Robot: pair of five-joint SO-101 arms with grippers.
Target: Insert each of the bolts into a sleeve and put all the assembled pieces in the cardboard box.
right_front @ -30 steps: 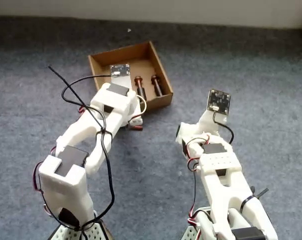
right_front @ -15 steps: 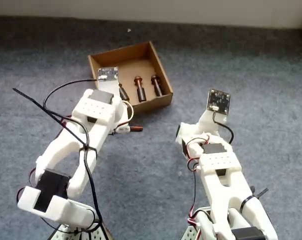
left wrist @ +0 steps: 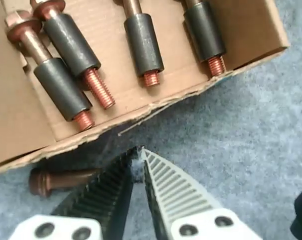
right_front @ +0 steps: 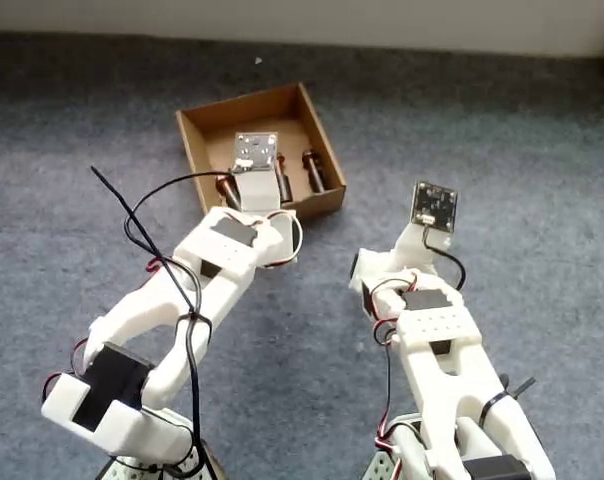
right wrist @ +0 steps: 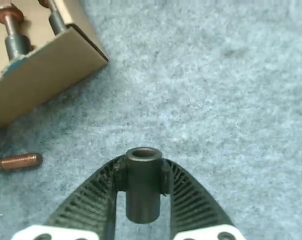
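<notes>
The grey table (right_front: 542, 150) carries the cardboard box (right_front: 244, 100) toward 11 o'clock in the high view. Four assembled pieces (left wrist: 143, 45) are laid side by side in it, so most of the task seems done. At about 4 o'clock from the box, the right hand (right wrist: 142, 165) is clamped on a sleeve (right wrist: 142, 195) with the bore turned upward, probably so that a bolt can be entered. The left hand (left wrist: 141, 152) is closed and empty just outside the box wall, near the loose bolt (left wrist: 61, 179) lying on the table.
</notes>
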